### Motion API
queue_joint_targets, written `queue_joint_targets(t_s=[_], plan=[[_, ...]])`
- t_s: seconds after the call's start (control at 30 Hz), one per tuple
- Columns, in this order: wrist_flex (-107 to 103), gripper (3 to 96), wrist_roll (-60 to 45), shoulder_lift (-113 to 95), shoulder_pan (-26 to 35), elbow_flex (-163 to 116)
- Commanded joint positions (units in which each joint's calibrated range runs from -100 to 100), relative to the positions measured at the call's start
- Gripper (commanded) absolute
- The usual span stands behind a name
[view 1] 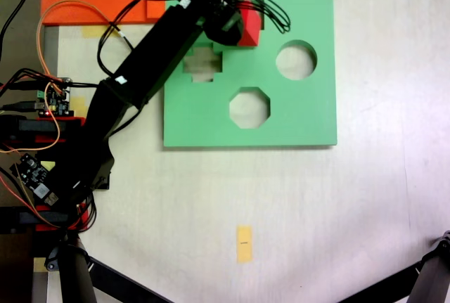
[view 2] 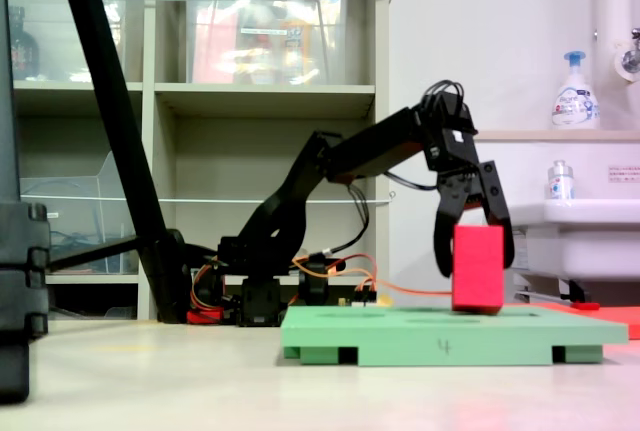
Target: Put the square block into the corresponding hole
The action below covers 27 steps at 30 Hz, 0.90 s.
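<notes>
Clamping small bright red foam cube in black claw, touching green foam board.
Judging light, squashy; gripping opposite flat faces.

Bright red square block, green foam board, black arm, yellow tag.

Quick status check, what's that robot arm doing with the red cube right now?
Hand closed on the red cube. Cube upright, its base at the green board. Square hole only partly visible in first exterior view. Nothing seen blocking.
</notes>
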Motion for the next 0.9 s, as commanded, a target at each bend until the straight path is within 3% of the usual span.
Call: queue_joint_targets(t_s=[0.03, 0.9], plan=[[-1.76, 25.2, 0.54, -0.39, 0.98, 3.14], [9.89, 28.3, -2.15, 3.8, 1.12, 5.43]])
